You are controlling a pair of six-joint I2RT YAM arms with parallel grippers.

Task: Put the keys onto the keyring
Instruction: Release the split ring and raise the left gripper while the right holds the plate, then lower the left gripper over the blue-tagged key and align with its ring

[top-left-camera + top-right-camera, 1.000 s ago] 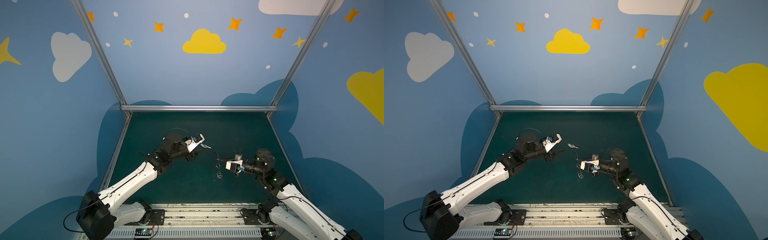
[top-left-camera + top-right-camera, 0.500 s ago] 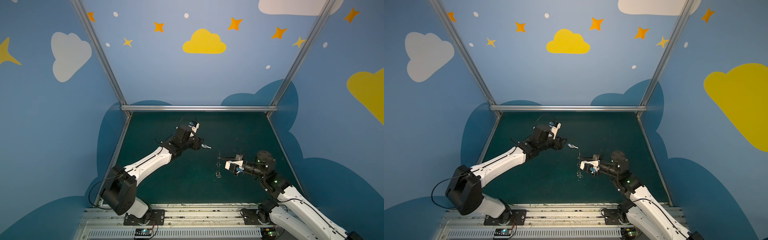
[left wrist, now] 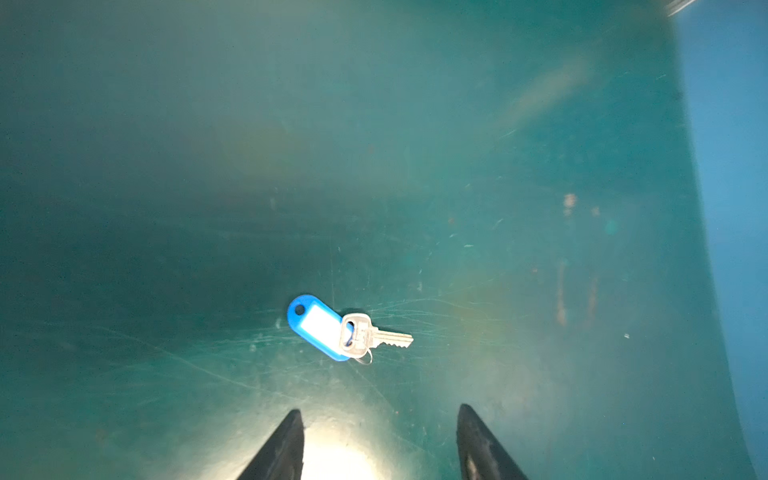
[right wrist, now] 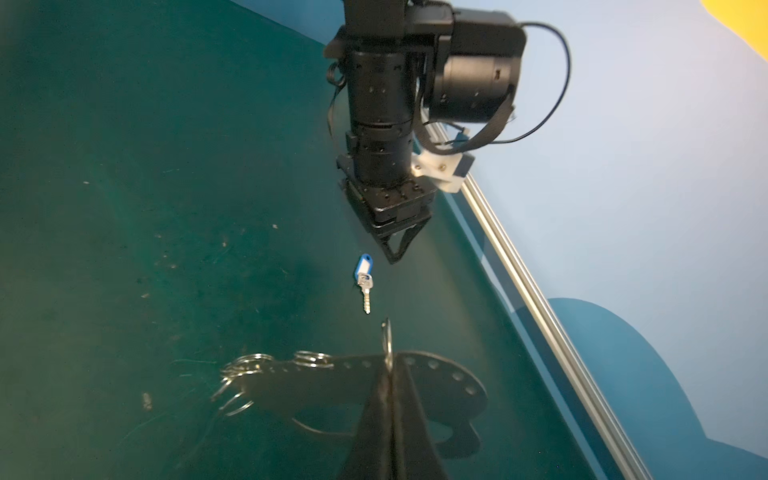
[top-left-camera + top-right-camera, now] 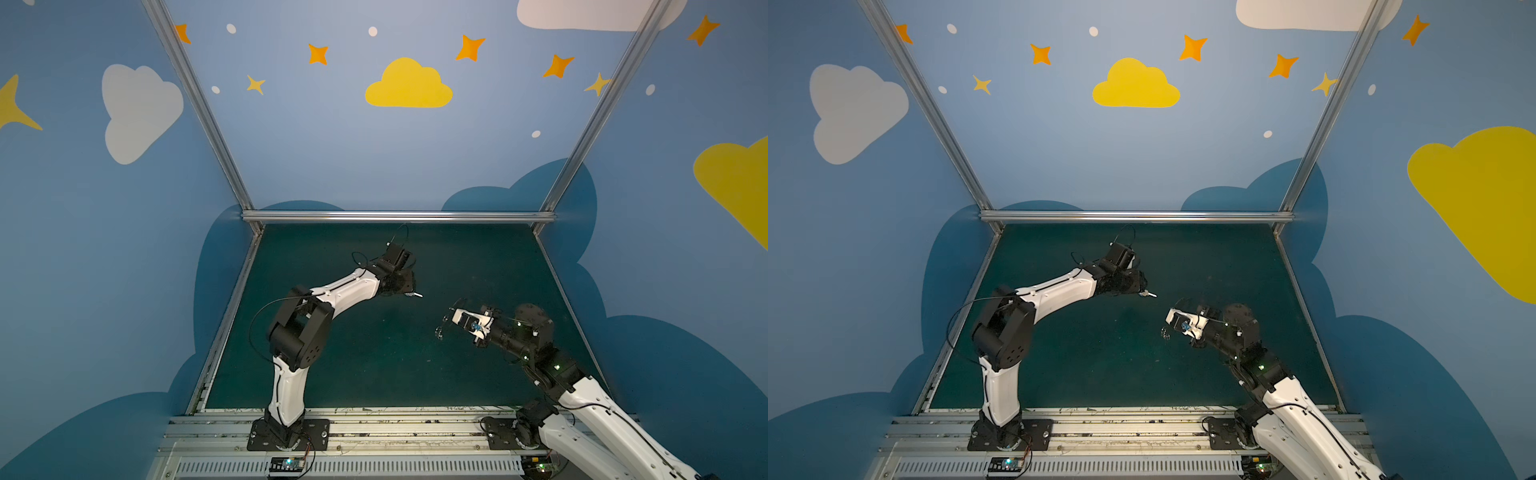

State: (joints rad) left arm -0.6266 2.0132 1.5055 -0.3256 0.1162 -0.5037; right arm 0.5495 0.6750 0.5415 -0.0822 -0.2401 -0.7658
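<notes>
Left gripper (image 3: 380,409), jaws spread and empty, hovers over the dark green mat (image 3: 498,166); small silver key on a bright blue plastic tag (image 3: 349,328) lies flat just beyond its tips. Right gripper (image 4: 390,374) is pinched on the flat dark handbag-shaped keyring plate (image 4: 316,386)

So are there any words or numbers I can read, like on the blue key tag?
No readable text anywhere.
Blue tag: its white label looks blank.
Key: any stamp on its head is too blurred to read.
Keyring: no writing shows.
Walls: only painted clouds and stars.
</notes>
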